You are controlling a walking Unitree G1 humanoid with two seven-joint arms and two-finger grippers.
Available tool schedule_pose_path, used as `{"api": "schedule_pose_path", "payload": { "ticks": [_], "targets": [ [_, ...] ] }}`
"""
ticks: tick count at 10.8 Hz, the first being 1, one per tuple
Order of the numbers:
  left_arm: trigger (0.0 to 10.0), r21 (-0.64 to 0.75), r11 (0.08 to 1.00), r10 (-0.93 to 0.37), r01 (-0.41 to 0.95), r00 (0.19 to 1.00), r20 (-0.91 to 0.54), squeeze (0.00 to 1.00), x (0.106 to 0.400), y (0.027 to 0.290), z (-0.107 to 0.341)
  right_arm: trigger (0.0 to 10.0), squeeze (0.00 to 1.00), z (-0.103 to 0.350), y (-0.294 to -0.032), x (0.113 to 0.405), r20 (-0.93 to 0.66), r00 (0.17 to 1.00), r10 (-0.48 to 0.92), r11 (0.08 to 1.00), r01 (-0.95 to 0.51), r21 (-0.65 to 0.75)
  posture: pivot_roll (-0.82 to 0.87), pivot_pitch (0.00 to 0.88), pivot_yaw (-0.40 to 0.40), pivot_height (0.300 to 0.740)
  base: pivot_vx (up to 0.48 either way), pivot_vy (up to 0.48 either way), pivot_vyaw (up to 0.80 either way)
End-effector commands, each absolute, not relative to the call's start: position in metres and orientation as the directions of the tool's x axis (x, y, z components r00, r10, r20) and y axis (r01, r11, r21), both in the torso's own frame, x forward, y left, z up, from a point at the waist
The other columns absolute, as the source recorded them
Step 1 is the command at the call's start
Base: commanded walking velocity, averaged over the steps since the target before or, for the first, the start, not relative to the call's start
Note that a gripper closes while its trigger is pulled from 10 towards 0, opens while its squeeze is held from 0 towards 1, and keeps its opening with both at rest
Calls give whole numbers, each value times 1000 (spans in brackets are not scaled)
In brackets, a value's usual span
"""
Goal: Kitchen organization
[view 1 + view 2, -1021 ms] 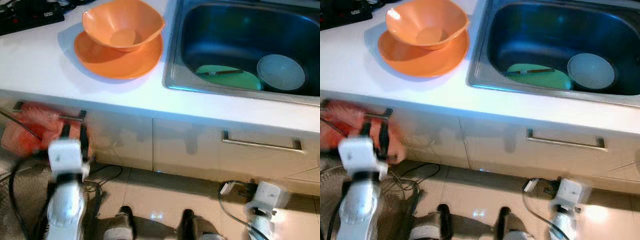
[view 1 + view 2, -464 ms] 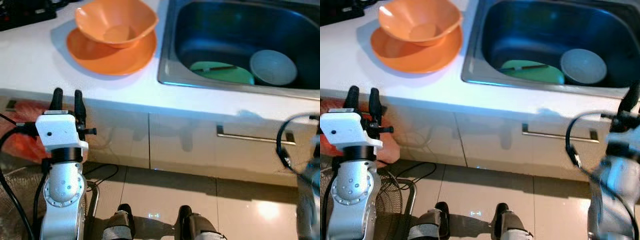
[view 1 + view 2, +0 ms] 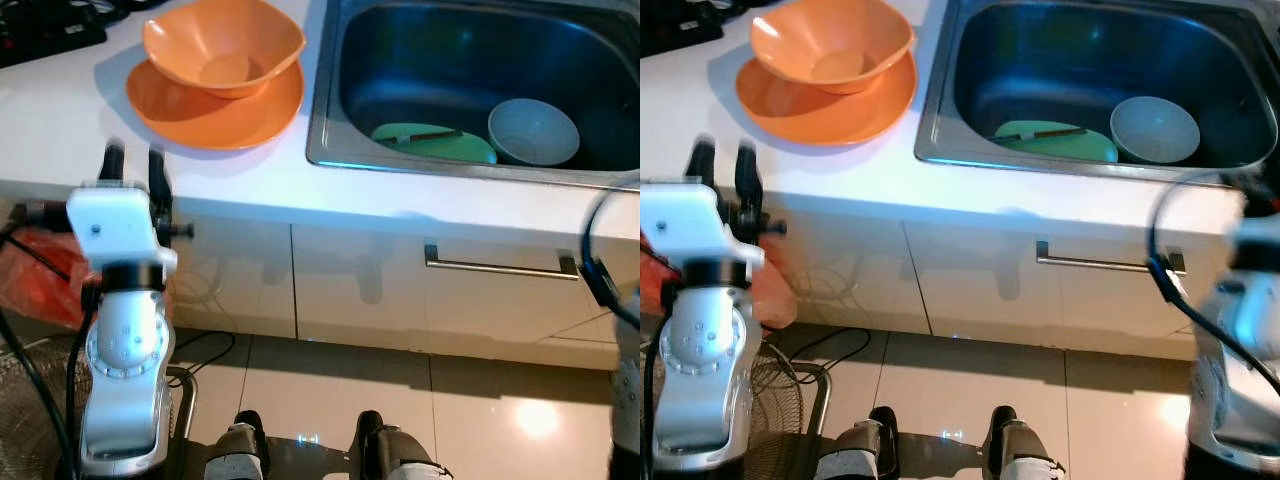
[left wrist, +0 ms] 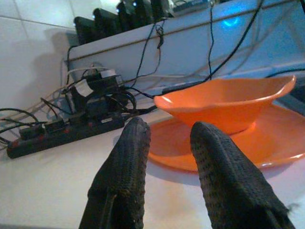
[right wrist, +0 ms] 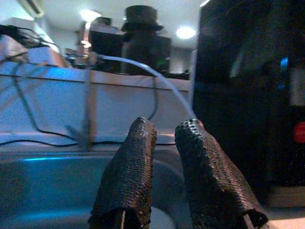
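Since half a second before, left gripper [image 3: 130, 163] lifted to the counter [image 3: 60, 130] edge, slightly parted, empty, near orange bowl [image 3: 222, 45] resting on orange plate [image 3: 215, 100]; right gripper [image 5: 164, 138] raised beside sink [image 3: 470, 60], slightly parted, empty.

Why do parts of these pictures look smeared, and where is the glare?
Left eye view: the left tool and its white wrist are motion-smeared, and a bright glare spot sits on the glossy tiled floor. Right eye view: the right arm is blurred. Left wrist view: the orange plastic bowl is sharp. Right wrist view: dim, with bright ceiling lights.
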State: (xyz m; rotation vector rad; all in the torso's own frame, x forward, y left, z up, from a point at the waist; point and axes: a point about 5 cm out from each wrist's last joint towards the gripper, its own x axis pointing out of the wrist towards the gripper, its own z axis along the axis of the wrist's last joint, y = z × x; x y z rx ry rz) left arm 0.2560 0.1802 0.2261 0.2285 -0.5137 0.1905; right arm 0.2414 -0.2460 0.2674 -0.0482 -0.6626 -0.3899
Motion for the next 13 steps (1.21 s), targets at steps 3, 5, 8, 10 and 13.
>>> {"api": "schedule_pose_path", "payload": {
  "ticks": [3,5,8,10,13],
  "targets": [
    [10000,264,956,-18,-131,868,496,0,279,168,240,10000,0,267,-223,262,561,798,-220,972,225,61,95,222,-15,740,0,0,0],
    [10000,293,951,-68,-97,859,507,0,299,168,256,10000,0,259,-203,284,505,851,-143,990,131,60,107,198,-8,740,0,0,0],
    [10000,229,971,-64,-66,853,518,0,319,163,280,10000,0,252,-173,306,485,873,-38,997,-1,81,132,169,-2,740,0,0,0],
    [10000,111,994,-76,19,842,534,0,335,150,305,10000,0,248,-157,314,479,878,12,994,-62,89,143,159,3,740,0,0,0],
    [10000,-85,994,-22,72,879,477,1000,363,142,327,10000,0,244,-142,319,479,876,57,990,-113,89,133,144,14,740,0,0,0]
  ]
}}
